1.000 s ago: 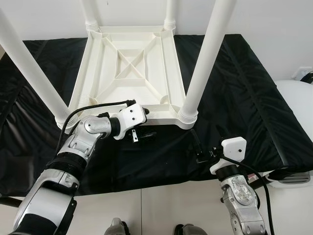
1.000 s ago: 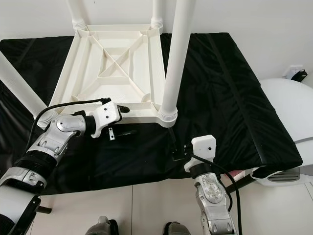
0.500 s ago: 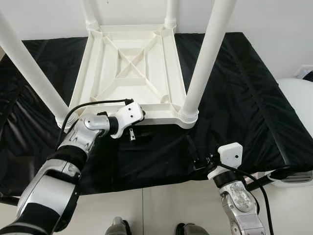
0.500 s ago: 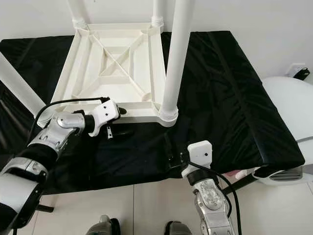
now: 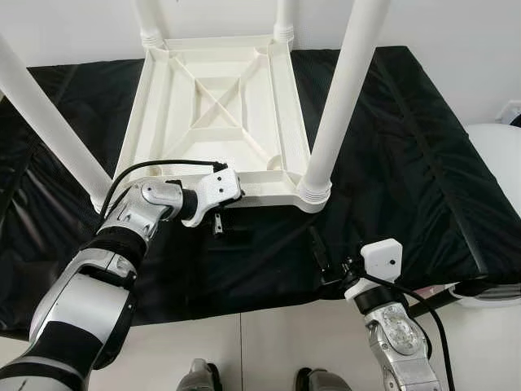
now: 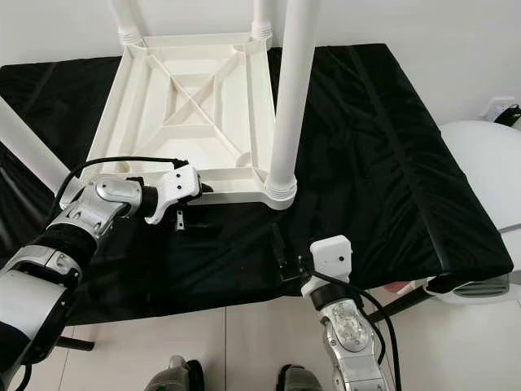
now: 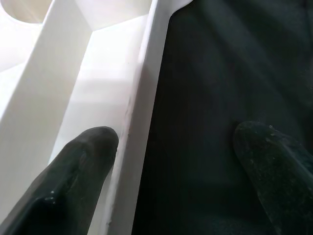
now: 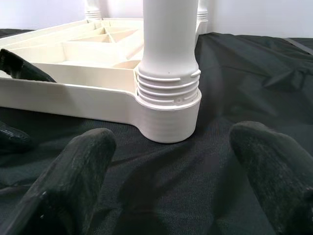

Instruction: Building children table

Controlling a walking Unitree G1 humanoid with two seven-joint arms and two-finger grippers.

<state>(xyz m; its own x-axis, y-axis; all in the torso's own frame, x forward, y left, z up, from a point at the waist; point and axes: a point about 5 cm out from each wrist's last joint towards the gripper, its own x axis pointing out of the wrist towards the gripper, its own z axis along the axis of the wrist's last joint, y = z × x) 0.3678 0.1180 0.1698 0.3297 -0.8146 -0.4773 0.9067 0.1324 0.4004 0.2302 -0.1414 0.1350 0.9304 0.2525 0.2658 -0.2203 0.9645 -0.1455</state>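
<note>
Children's table [image 5: 216, 114], upside down on black-covered table [image 5: 407, 147], upper centre of frame: four legs [image 5: 338, 98] seated in sockets, assembly apparently near done. Left end effector [image 5: 221, 213] apart, straddling near rim. Right end effector [image 5: 321, 257] apart, lower right, short of near right leg.

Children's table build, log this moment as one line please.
table upside down on black cloth | left end effector open, straddling table's near rim | right end effector open, facing near-right leg socket, not touching
</note>
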